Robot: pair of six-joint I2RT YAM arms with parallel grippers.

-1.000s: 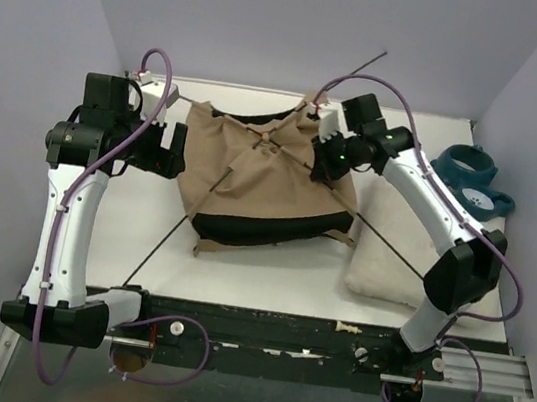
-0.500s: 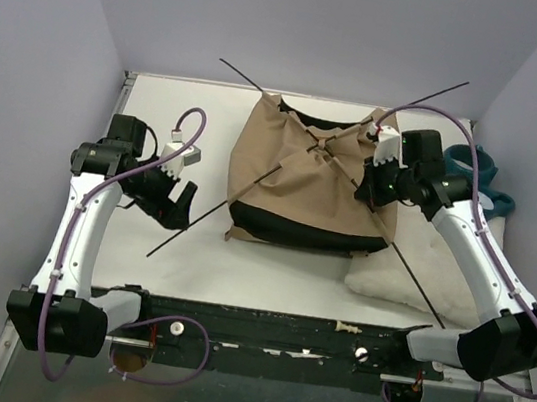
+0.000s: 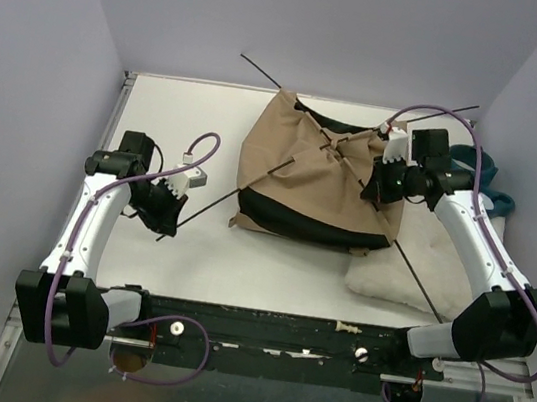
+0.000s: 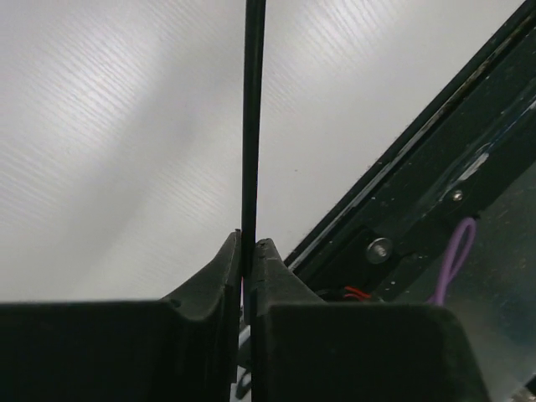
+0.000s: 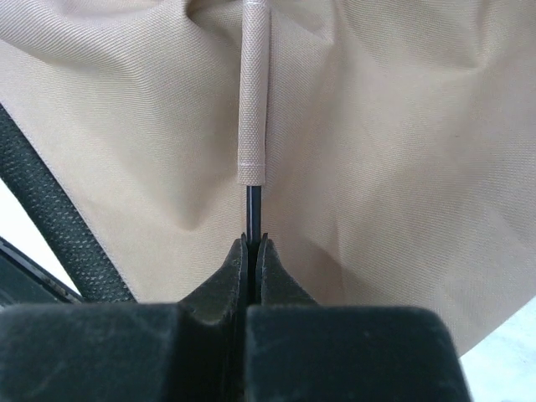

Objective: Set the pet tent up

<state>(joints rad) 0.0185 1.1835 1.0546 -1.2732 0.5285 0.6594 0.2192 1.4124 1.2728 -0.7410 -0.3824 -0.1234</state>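
One pet tent (image 3: 317, 183) only, tan with a black base, lying slumped toward the far right of the tabletop (image 3: 170, 116). Two thin black poles threaded through it, crossing on top of the fabric; two far ends poking out past the far edge. Two grippers, each pinched tight on one pole. Left gripper (image 3: 163, 216) toward the near left of the tabletop, well apart from the fabric, clamped on the left pole (image 3: 209, 209) close to its near end. Right gripper (image 3: 379, 189) over the tent's right side, clamped on the right pole (image 3: 418, 281) just below a tan fabric sleeve (image 5: 254, 100). One white cushion (image 3: 410, 268) by the near-right edge, touching the tent, with the right pole's near end slanting across it. One teal stand (image 3: 492, 194) at the right edge, largely hidden behind the right arm.
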